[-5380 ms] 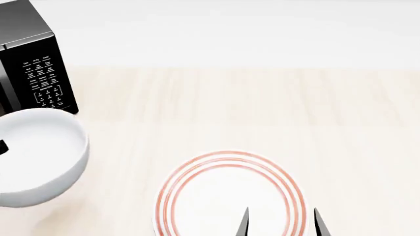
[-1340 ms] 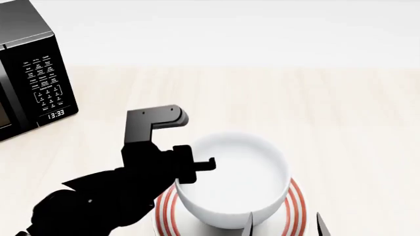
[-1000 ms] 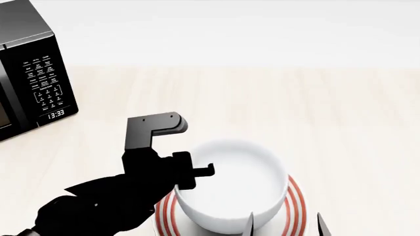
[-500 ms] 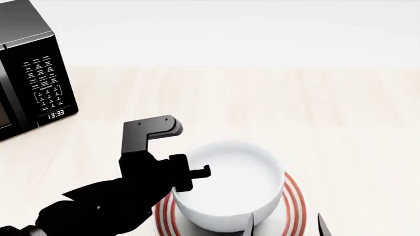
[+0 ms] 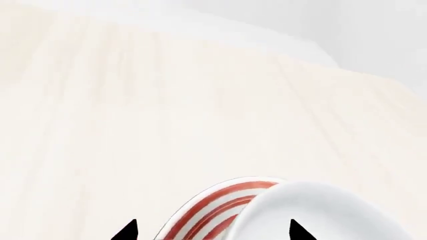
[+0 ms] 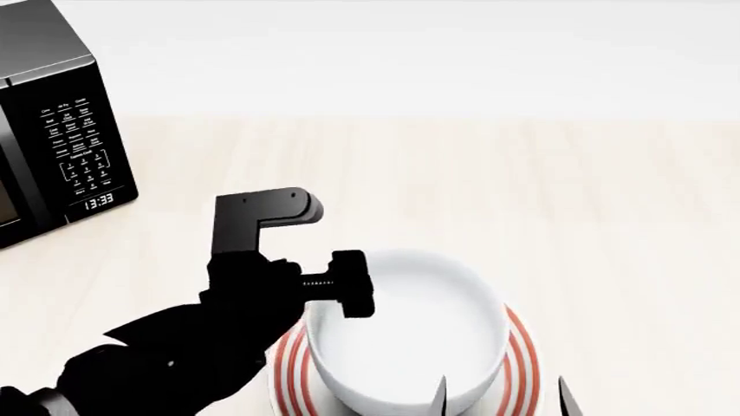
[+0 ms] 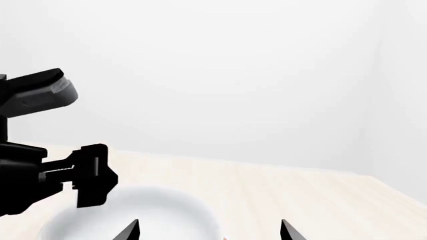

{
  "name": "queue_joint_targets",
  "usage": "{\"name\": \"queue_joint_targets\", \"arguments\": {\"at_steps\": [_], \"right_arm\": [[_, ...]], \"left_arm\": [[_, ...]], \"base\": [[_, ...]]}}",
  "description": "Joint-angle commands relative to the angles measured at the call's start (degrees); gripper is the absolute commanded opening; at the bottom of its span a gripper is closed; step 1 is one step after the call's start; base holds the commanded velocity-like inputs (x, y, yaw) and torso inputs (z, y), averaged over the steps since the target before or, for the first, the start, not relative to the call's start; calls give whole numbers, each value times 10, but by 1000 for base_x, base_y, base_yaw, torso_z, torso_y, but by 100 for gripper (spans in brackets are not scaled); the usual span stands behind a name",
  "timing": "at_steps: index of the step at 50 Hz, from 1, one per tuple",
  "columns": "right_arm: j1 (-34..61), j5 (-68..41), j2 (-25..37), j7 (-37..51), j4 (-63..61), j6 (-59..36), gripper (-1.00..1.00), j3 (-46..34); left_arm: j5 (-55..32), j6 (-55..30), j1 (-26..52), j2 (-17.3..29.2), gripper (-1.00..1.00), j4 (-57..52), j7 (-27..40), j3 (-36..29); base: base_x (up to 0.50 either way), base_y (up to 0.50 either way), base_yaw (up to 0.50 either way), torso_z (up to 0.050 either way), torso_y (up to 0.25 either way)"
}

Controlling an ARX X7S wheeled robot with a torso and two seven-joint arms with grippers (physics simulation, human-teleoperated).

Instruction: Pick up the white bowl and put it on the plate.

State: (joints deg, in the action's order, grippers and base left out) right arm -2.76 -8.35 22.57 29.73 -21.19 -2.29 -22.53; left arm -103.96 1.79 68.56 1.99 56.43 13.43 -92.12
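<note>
The white bowl (image 6: 405,338) sits upright on the plate (image 6: 526,373), whose red rings show round it. My left gripper (image 6: 329,299) is open at the bowl's left rim, jaws spread either side of the wall, one finger (image 6: 353,293) over the bowl's inside. In the left wrist view its gripper (image 5: 210,232) spans the plate (image 5: 213,205) edge and the bowl (image 5: 320,210). My right gripper (image 6: 501,399) is open at the plate's near right edge, holding nothing. The right wrist view shows that gripper (image 7: 208,231) above the bowl (image 7: 153,210).
A black microwave (image 6: 52,130) stands at the far left of the pale wooden table (image 6: 521,191). A white wall runs behind the table. The left arm (image 6: 173,364) crosses the near left of the table.
The left arm carried the bowl from the left, lowered it onto the plate, and its jaws have now opened off the rim. The right gripper has not moved.
</note>
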Motion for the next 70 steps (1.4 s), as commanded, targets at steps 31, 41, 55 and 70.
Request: {"name": "queue_joint_targets", "arguments": {"at_steps": [31,41,55,70], "right_arm": [[-10,9,11,18,-53,-13,100,0],[-16,21,16,23,-85,-23,100,-7],[-23,29,25,30,-127,-37,100,-8],[-32,40,35,40,-187,-57,100,-6]], "left_arm": [[416,242,45,338,100,-573,480,-123],[502,279,-13,395,100,-626,566,-136],[627,255,-42,439,100,-710,670,-151],[703,208,-52,480,100,-828,727,-159]], "base": [[0,0,0,0,0],[0,0,0,0,0],[0,0,0,0,0],[0,0,0,0,0]]}}
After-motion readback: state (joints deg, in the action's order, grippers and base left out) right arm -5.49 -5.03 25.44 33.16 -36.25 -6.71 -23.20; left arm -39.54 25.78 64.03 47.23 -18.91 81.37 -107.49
